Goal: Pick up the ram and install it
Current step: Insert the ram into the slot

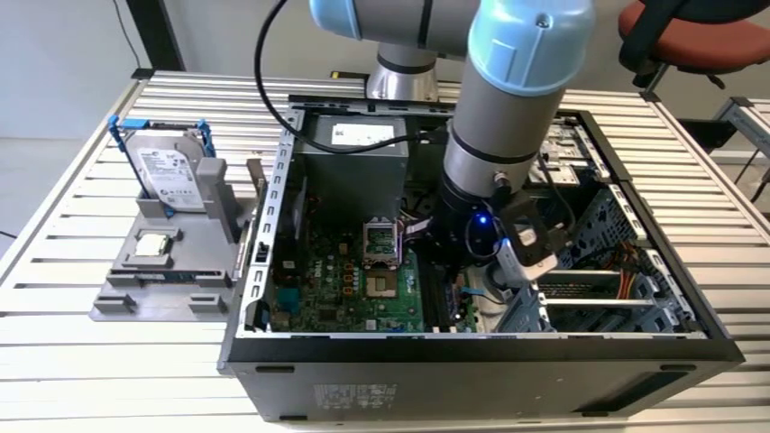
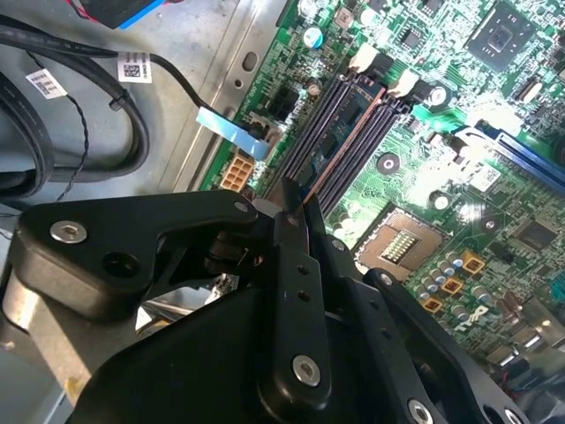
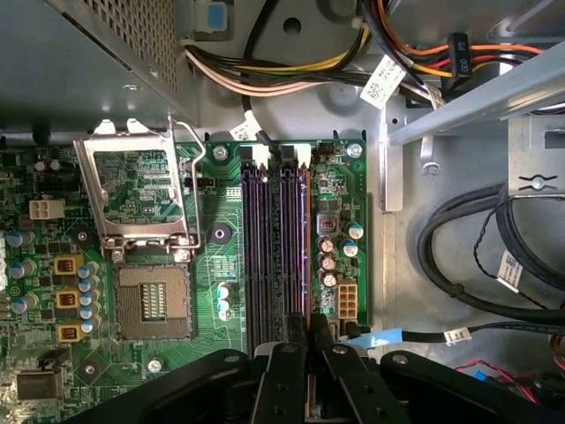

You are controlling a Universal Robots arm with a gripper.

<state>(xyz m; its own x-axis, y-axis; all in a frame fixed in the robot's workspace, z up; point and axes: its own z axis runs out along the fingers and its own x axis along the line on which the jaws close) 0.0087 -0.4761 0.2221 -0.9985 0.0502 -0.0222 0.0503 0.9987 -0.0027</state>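
Arm (image 1: pixel 506 117) reaches down into the open computer case (image 1: pixel 481 352), its hand (image 2: pixel 291 201) pinching the ram (image 2: pixel 340 155) edge-on, lined up along the motherboard's black slots (image 3: pixel 265 256).

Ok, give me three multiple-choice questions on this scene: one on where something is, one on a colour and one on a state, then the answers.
1. Where is the hard drive?
A) in the gripper
B) on the grey holder, at the exterior view's left of the computer case
C) on the motherboard

2. What colour is the frame around the hard drive?
A) blue
B) red
C) yellow

3. What is the gripper doing?
A) open over the table
B) shut on the hard drive
C) shut on the ram, above the memory slots

Answers:
1 B: the hard drive stands upright in the grey holder, outside the computer case.
2 A: blue bars run up its sides.
3 C: both wrist views show the thin ram clamped in the gripper over the memory slots.
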